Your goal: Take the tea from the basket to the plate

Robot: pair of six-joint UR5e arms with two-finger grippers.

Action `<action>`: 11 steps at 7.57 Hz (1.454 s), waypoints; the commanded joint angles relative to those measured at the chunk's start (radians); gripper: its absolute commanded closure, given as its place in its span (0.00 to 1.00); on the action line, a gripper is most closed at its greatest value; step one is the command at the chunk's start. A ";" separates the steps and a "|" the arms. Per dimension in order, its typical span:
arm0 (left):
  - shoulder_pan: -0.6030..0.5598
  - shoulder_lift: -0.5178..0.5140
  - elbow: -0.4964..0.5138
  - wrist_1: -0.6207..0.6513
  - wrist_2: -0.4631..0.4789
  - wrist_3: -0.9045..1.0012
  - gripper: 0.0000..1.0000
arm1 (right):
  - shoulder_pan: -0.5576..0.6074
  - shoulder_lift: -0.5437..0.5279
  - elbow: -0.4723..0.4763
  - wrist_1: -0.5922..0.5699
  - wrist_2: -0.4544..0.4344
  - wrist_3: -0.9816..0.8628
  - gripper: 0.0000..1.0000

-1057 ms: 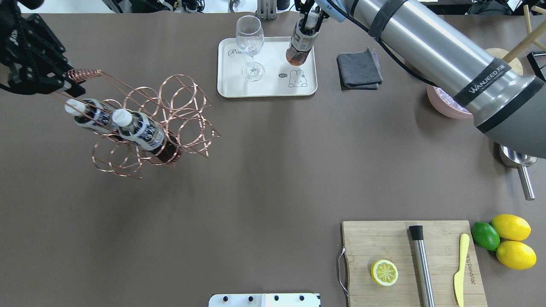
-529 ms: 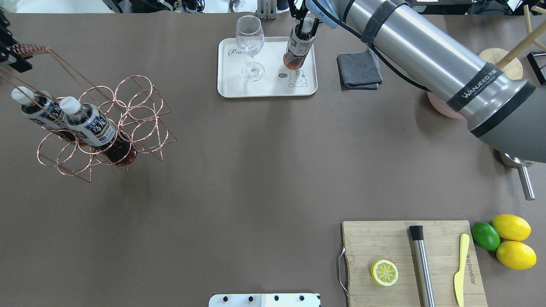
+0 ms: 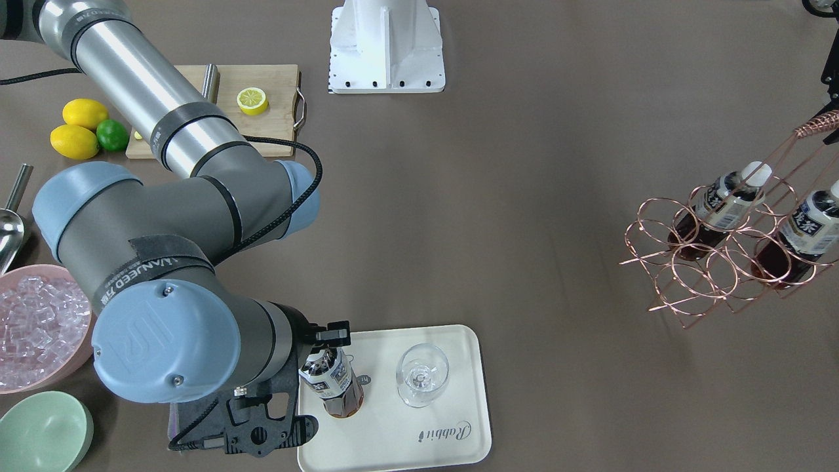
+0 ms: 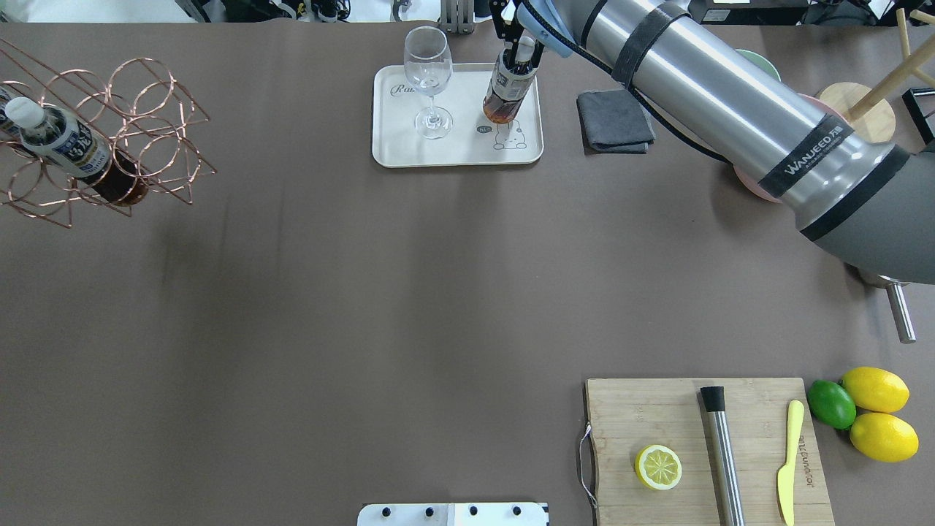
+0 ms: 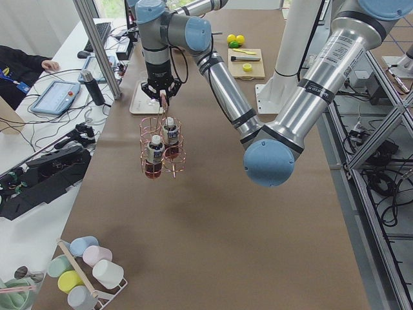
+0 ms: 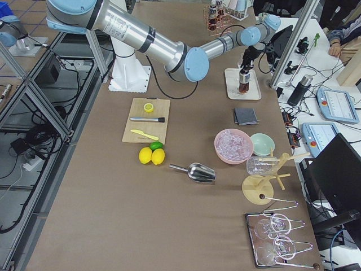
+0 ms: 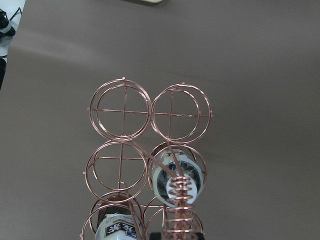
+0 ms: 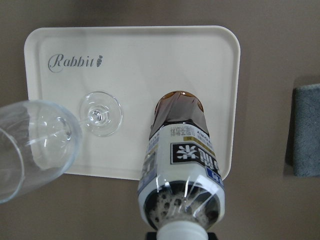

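My right gripper (image 4: 520, 52) is shut on the neck of a tea bottle (image 4: 504, 89) and holds it slightly tilted, with its base at the plate (image 4: 456, 150), right of a wine glass (image 4: 428, 80). I cannot tell if the base touches. The bottle (image 8: 182, 165) also shows in the right wrist view over the plate (image 8: 150, 50). My left gripper (image 5: 161, 95) is shut on the twisted handle (image 7: 181, 197) of the basket (image 4: 109, 139), which hangs above the table at the far left. Two tea bottles (image 3: 721, 203) (image 3: 803, 236) stand in it.
A grey cloth (image 4: 615, 120) lies right of the plate. A pink bowl of ice (image 3: 36, 328) and a green bowl (image 3: 42, 429) are near the right arm. A cutting board (image 4: 705, 446) with a lemon half, lemons and a lime sit front right.
My left gripper has carried the basket further left and towards the table's far side, out past the view's edge. My right gripper has shifted the bottle slightly left on the plate.
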 commanded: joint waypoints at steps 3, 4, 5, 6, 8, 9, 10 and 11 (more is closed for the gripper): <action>0.047 0.001 0.146 -0.185 0.179 0.075 1.00 | -0.005 0.000 0.001 0.000 -0.008 -0.008 0.61; 0.046 0.001 0.198 -0.254 0.180 0.073 1.00 | -0.005 0.000 0.001 0.000 -0.008 -0.010 0.50; 0.047 -0.001 0.235 -0.288 0.184 0.072 1.00 | -0.005 0.000 0.003 0.000 -0.008 -0.010 0.46; 0.046 -0.001 0.277 -0.348 0.203 0.073 1.00 | -0.005 0.000 0.003 0.000 -0.008 -0.010 0.42; 0.046 -0.001 0.357 -0.446 0.205 0.072 1.00 | -0.005 0.000 0.007 0.000 -0.008 -0.010 0.41; 0.046 -0.010 0.372 -0.450 0.205 0.066 1.00 | -0.005 0.000 0.013 -0.002 -0.008 -0.013 0.41; 0.047 -0.036 0.389 -0.450 0.241 0.063 1.00 | 0.007 -0.006 0.041 -0.009 -0.005 -0.027 0.38; 0.046 -0.048 0.406 -0.450 0.248 0.063 1.00 | 0.030 -0.029 0.084 -0.038 -0.001 -0.028 0.35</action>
